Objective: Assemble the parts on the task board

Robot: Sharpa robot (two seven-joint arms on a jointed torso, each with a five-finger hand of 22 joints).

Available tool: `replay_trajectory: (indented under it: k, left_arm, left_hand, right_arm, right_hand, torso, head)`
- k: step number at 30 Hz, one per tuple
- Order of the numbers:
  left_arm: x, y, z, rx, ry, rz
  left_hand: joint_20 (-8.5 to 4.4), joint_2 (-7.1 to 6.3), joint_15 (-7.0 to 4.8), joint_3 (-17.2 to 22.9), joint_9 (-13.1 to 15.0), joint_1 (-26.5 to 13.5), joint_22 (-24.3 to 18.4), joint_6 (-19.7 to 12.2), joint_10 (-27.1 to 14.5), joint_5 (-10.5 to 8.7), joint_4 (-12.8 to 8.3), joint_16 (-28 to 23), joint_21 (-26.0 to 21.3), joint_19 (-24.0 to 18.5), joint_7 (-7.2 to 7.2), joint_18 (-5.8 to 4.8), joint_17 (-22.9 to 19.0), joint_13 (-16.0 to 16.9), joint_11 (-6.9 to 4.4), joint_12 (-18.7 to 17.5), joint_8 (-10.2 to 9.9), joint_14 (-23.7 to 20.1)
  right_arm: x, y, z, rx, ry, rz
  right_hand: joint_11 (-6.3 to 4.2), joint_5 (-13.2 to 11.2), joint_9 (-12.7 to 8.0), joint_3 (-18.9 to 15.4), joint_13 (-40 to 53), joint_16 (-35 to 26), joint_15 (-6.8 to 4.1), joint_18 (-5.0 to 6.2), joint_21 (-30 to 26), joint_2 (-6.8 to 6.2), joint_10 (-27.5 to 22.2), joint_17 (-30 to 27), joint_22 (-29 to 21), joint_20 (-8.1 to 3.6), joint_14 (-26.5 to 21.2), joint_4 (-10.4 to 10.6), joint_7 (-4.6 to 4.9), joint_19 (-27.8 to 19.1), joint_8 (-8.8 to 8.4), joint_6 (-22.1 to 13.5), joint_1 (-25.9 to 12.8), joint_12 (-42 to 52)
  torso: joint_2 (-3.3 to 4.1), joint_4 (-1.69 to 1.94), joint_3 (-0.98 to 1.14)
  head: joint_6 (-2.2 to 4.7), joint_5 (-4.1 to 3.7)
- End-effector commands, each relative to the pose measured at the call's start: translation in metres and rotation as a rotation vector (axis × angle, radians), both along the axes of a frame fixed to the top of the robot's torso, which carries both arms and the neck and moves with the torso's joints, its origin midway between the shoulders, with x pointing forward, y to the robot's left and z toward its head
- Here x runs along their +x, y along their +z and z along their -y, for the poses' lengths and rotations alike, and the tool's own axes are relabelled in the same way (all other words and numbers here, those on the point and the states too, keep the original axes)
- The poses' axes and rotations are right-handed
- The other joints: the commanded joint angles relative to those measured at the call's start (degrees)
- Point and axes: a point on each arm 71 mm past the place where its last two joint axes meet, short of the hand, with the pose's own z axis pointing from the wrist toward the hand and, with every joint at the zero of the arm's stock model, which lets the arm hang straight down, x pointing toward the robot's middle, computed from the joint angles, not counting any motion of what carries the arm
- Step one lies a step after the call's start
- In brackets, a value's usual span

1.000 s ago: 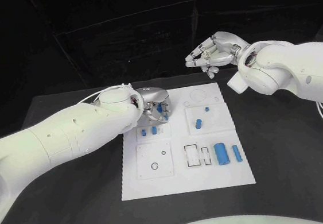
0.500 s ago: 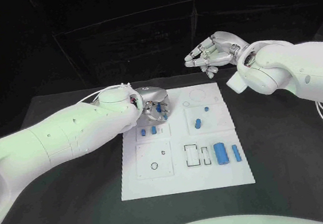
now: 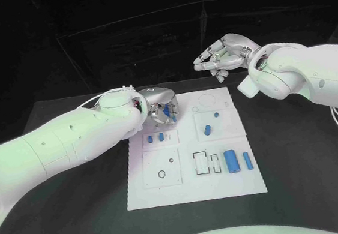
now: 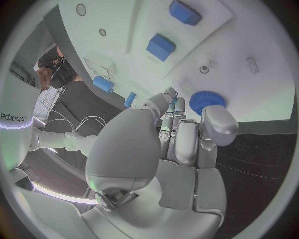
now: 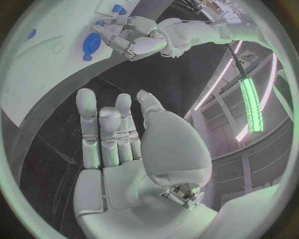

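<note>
The white task board (image 3: 195, 187) lies in the middle of the black table. My left hand (image 3: 160, 105) is curled over its far left corner, fingertips pinching a small blue piece beside a blue round ridged part (image 4: 207, 101) that sits against the board (image 4: 249, 40). The right wrist view shows that part (image 5: 92, 43) beside my left hand (image 5: 134, 40). My right hand (image 3: 220, 56) hangs raised beyond the board's far edge, its fingers (image 5: 102, 132) apart with nothing in them. Two blue blocks (image 3: 154, 136) lie just near of the left hand.
A blue oblong piece (image 3: 208, 127) and a small blue dot (image 3: 216, 113) sit in the board's upper right section. Two blue cylinders (image 3: 231, 160) (image 3: 247, 160) lie in the lower right section beside outlined slots (image 3: 201, 162). Black table surrounds the board.
My left hand has shifted slightly towards the board's far left corner, still curled beside the blue part. My right hand stays raised with only small finger movement.
</note>
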Motion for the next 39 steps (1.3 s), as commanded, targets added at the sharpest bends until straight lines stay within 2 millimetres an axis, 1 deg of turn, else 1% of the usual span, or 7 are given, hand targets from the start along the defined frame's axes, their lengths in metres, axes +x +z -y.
replay_trajectory:
  k: [1,10,16,20,22,30,39]
  left_arm:
    - [-0.001,0.009,-0.002,-0.048,-0.007,0.027]
    - [-0.004,0.020,-0.025,-0.081,0.025,0.028]
    - [-0.004,0.018,-0.043,-0.067,0.058,-0.003]
    - [-0.004,0.016,-0.053,-0.057,0.077,-0.018]
    - [-0.004,0.014,-0.057,-0.053,0.085,-0.024]
    - [-0.003,0.006,-0.060,-0.043,0.093,-0.040]
    - [-0.002,0.000,-0.058,-0.011,0.099,-0.061]
  left_hand:
    - [-0.43,0.09,-0.43,0.3,-0.1,-0.5,0.1,0.6,0.3,-0.08,0.1,0.4,0.3,-0.1,-0.01,-0.87,0.0,0.0,-0.02,-0.2,-0.1,1.4]
    - [-0.41,-0.29,-0.42,0.9,-0.1,-1.1,0.3,0.8,0.7,-0.08,-0.2,0.4,0.4,-0.1,-0.03,-0.89,-0.2,0.1,-0.03,-0.6,-0.4,1.4]
    - [-0.41,-0.52,-0.43,1.0,-0.1,-1.5,0.4,1.0,0.8,-0.08,-0.3,0.3,0.5,-0.1,-0.06,-0.92,-0.4,0.1,-0.04,-0.8,-0.5,1.4]
    - [-0.41,-0.79,-0.43,1.1,-0.1,-1.9,0.5,1.0,1.0,-0.09,-0.4,0.3,0.5,-0.1,-0.10,-0.91,-0.4,0.1,-0.05,-1.0,-0.6,1.3]
    - [-0.41,-0.88,-0.44,1.1,-0.1,-2.0,0.5,1.1,1.0,-0.09,-0.4,0.3,0.5,-0.2,-0.11,-0.91,-0.5,0.1,-0.06,-1.0,-0.6,1.3]
    - [-0.40,-1.04,-0.44,1.1,-0.1,-2.2,0.5,1.1,1.0,-0.09,-0.4,0.3,0.5,-0.2,-0.12,-0.90,-0.5,0.1,-0.06,-1.1,-0.7,1.3]
    - [-0.40,-1.10,-0.44,1.1,-0.1,-2.3,0.4,1.1,1.1,-0.08,-0.5,0.2,0.5,-0.2,-0.14,-0.89,-0.6,0.1,-0.07,-1.2,-0.7,1.3]
  right_arm:
    - [0.000,0.002,-0.001,0.003,0.010,0.006]
    - [0.000,0.001,0.000,0.002,0.008,0.005]
    - [0.000,0.001,0.001,0.001,0.007,0.005]
    - [0.001,0.001,0.001,0.001,0.007,0.004]
    - [0.001,0.001,0.001,0.001,0.007,0.004]
    - [0.000,0.001,0.003,0.001,0.004,0.004]
    - [0.000,0.001,0.004,0.001,0.000,0.005]
  right_hand:
    - [0.10,0.3,0.0,-0.1,0.1,-0.1,-0.01,0.93,0.0,0.14,0.2,0.1,0.1,-0.10,0.2,0.4,-0.03,-0.2,0.25,-0.4,-0.2,0.0]
    - [0.10,0.3,0.0,-0.1,0.1,-0.1,-0.01,0.93,0.0,0.14,0.2,0.1,0.1,-0.10,0.2,0.4,-0.03,-0.2,0.25,-0.4,-0.2,0.0]
    - [0.10,0.3,0.0,-0.1,0.1,-0.1,-0.01,0.93,0.0,0.14,0.2,0.1,0.1,-0.10,0.2,0.4,-0.03,-0.2,0.25,-0.4,-0.2,0.0]
    - [0.10,0.3,0.0,-0.1,0.1,-0.1,-0.01,0.93,0.0,0.14,0.2,0.1,0.1,-0.10,0.2,0.4,-0.03,-0.2,0.25,-0.4,-0.2,0.0]
    - [0.10,0.3,0.0,-0.1,0.1,-0.1,-0.01,0.93,0.0,0.14,0.2,0.1,0.1,-0.10,0.2,0.4,-0.03,-0.2,0.25,-0.4,-0.2,0.0]
    - [0.10,0.3,0.0,-0.1,0.1,-0.1,-0.01,0.93,0.0,0.14,0.2,0.1,0.1,-0.10,0.2,0.4,-0.03,-0.2,0.25,-0.4,-0.2,0.0]
    - [0.09,0.3,0.0,0.0,0.0,-0.2,-0.02,0.95,-0.1,0.19,0.2,-0.1,0.0,-0.10,0.2,0.5,-0.03,-0.2,0.29,-0.4,-0.2,0.0]
  torso:
    - [0.00,0.03,0.01]
    - [0.04,0.06,-0.02]
    - [0.06,-0.03,0.06]
    - [0.09,0.04,-0.07]
    - [0.05,0.11,-0.04]
    - [0.11,-0.16,0.05]
    - [0.13,-0.10,0.07]
  head:
    - [0.14,0.20]
    - [0.27,0.36]
    - [0.27,0.62]
    - [0.27,0.57]
    - [0.27,0.64]
    - [0.29,1.05]
    - [0.05,1.11]
